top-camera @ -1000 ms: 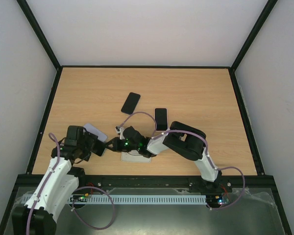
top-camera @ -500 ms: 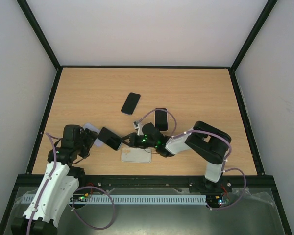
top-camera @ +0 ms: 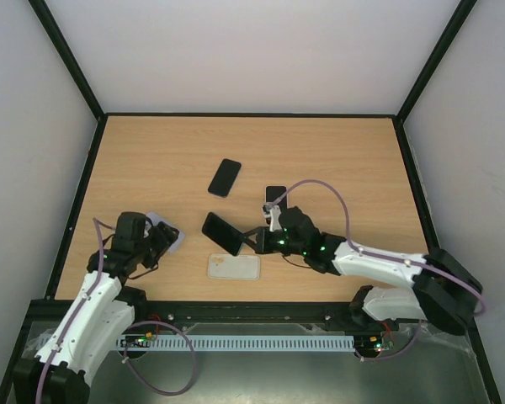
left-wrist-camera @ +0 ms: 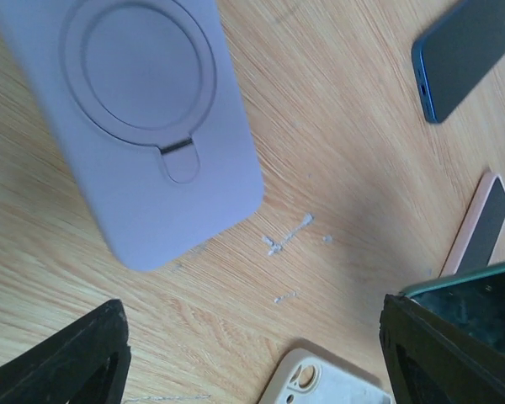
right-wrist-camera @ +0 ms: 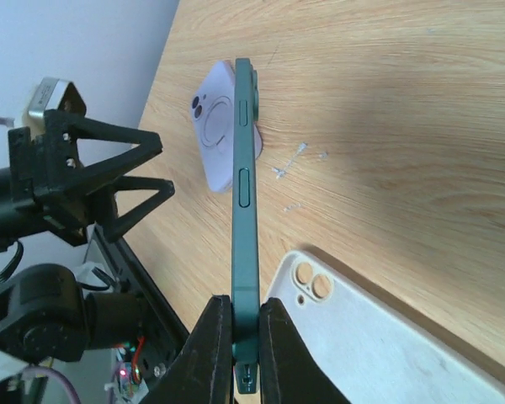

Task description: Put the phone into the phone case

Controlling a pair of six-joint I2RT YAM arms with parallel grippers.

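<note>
So the right gripper [right-wrist-camera: 244,310] has its jaws pinched tight on the bottom end of the dark green phone [right-wrist-camera: 243,168]. It holds the phone on its thin edge and it looks lifted off the table [top-camera: 337,160]. The phone isn't in anything yet. It's just past the far left corner of the white case [top-camera: 234,267], which lies flat and open side up near the front edge. The left gripper [left-wrist-camera: 251,337] has its jaws spread wide with nothing between them, sitting close to a lavender case [left-wrist-camera: 143,126] that lies back side up. Further back there's a blue phone [top-camera: 225,177] and another phone in a pink case [left-wrist-camera: 481,223].
</note>
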